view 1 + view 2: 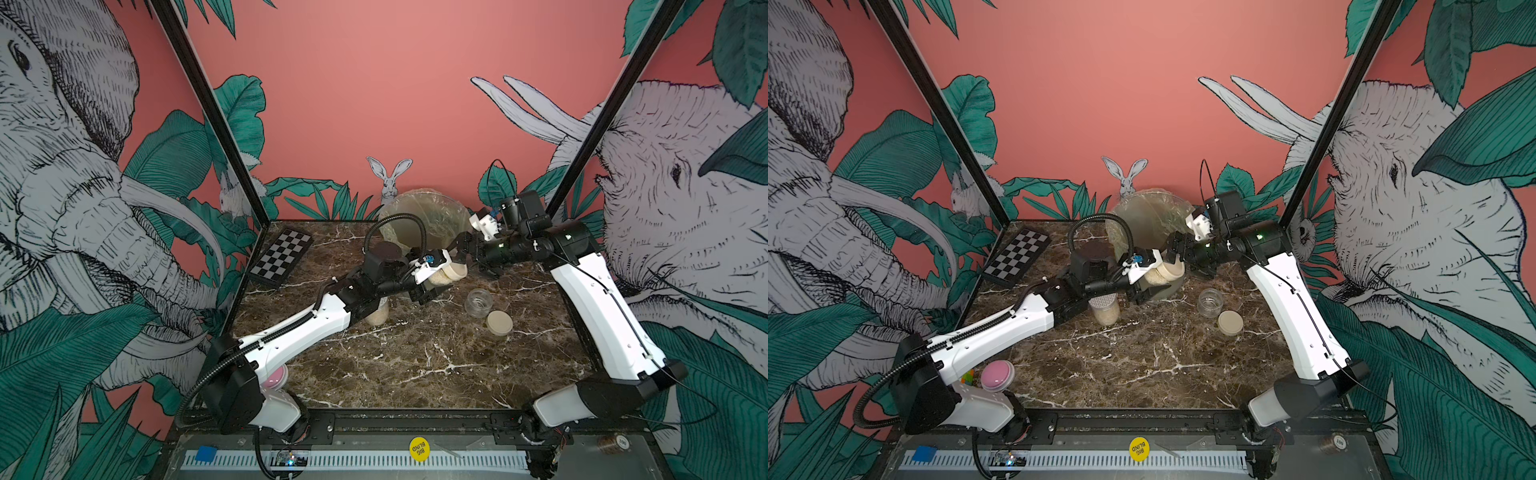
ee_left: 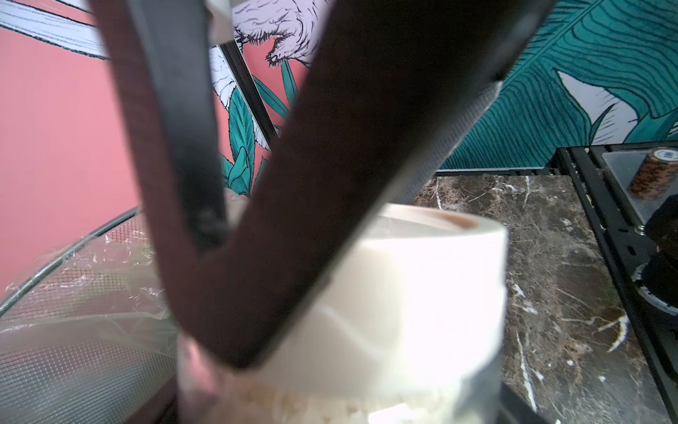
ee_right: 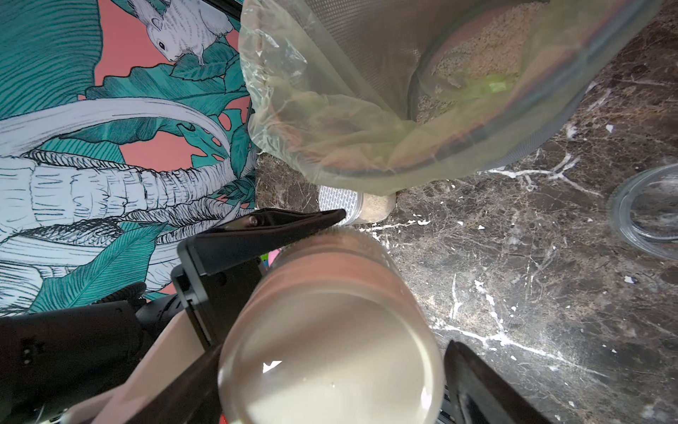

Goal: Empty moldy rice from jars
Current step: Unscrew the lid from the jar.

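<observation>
Beige plastic is what your right claw [image 3: 335,352] has between its jaws: the lid [image 2: 422,286] of the squat jar [image 1: 441,279]. One finger lies against the lid's wall. The other looks a sliver off, so I cannot tell you it is clamped.

And the jar itself?

Your left claw [image 1: 1150,284] has it pinched across the clear body. It is held off the table at a tilt, with the lid up and pointing at your right claw. Rice [image 2: 330,407] packs it just behind the lid.

How will it handle?

Stiff, smooth and slick, and probably brittle if dropped. With that fill it is likely heavier than it looks. Take the lid across its straight side wall, not its face, and expect the rice to leave in clumps.

What stands around?

Just beyond both claws is the bin [image 1: 409,224], and its loose bag [image 3: 330,121] hangs near enough to snag. Below your right claw sit an empty jar [image 1: 478,302] and a loose lid [image 1: 499,322], just beside each other. A tall jar [image 1: 1105,312] stands under your left forearm, behind that claw. Tilted, the held jar may spill onto the marble top [image 1: 415,365] once opened.
</observation>
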Tool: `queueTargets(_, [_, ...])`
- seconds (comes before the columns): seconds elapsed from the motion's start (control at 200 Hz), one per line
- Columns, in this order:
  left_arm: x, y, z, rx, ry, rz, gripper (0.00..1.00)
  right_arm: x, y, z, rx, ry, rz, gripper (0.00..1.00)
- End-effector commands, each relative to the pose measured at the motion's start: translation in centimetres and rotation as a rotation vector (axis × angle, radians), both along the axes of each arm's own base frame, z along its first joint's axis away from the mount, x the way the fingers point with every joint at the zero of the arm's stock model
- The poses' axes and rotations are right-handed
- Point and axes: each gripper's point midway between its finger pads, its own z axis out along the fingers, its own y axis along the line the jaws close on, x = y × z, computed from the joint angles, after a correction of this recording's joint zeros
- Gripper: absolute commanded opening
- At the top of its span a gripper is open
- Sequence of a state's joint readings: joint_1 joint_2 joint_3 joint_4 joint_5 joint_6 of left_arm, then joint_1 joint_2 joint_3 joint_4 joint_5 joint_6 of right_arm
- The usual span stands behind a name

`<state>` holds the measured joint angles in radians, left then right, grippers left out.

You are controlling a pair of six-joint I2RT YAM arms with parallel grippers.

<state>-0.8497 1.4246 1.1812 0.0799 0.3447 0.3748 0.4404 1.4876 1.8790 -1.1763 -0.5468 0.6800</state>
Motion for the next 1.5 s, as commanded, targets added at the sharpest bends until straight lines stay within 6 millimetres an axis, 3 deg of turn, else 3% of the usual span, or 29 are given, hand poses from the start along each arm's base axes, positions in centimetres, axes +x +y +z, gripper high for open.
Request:
queueTargets(0.0, [-0.2, -0.1, 4.6, -0.106, -0.094, -0.015, 0.0, -0.5, 0.4, 0.2, -0.01, -0.016, 0.037, 0.88])
queueTargets(0.225, [-0.6, 0.0, 5.0, -0.132, -0.08, -0.028, 0.0, -0.8, 1.2, 0.1, 0.012, -0.025, 0.089, 0.7])
queueTargets(0.365, [-2.0, -0.2, 6.3, -0.193, -0.041, -0.097, 0.0, -1.9, 1.4, -0.2, 0.023, -0.031, 0.165, 0.44])
queueTargets(0.565, [-3.6, -0.4, 6.9, -0.239, 0.008, -0.184, 0.0, -4.8, 1.2, 1.8, -0.017, -0.191, 0.45, 0.38])
queueTargets(0.665, [-3.9, -0.7, 6.9, -0.254, 0.031, -0.214, 0.0, -4.0, 0.4, 2.1, -0.113, -0.296, 0.481, 0.32])
queueTargets(0.73, [-3.8, -0.9, 6.8, -0.268, 0.041, -0.212, 0.0, -3.0, 0.5, 2.7, -0.133, -0.343, 0.481, 0.23])
queueTargets(0.825, [-3.9, -1.0, 6.7, -0.267, 0.055, -0.22, 0.0, -3.4, 1.9, 2.7, -0.08, -0.407, 0.578, 0.24])
queueTargets(0.955, [-4.1, -0.7, 6.8, -0.262, 0.053, -0.219, 0.0, -3.2, 1.1, 1.4, -0.196, -0.473, 0.675, 0.29])
queueTargets(1.0, [-4.2, -0.6, 6.9, -0.262, 0.049, -0.22, 0.0, -3.2, 1.0, 1.2, -0.218, -0.501, 0.712, 0.35])
queueTargets(1.26, [-5.1, -0.4, 6.7, -0.26, 0.064, -0.253, 0.0, -2.3, 1.6, 3.4, -0.27, -0.858, 0.881, 0.37])
queueTargets(1.345, [-5.1, -0.2, 6.7, -0.259, 0.064, -0.248, 0.0, -2.1, 1.8, 3.5, -0.269, -0.899, 0.92, 0.38])
queueTargets(1.435, [-5.2, 0.1, 6.7, -0.261, 0.06, -0.241, 0.0, -3.3, 1.8, 3.7, -0.246, -0.924, 1.026, 0.41])
queueTargets(1.495, [-5.3, 0.1, 6.7, -0.261, 0.062, -0.244, 0.0, -3.0, 2.1, 3.0, -0.242, -0.897, 1.075, 0.42])
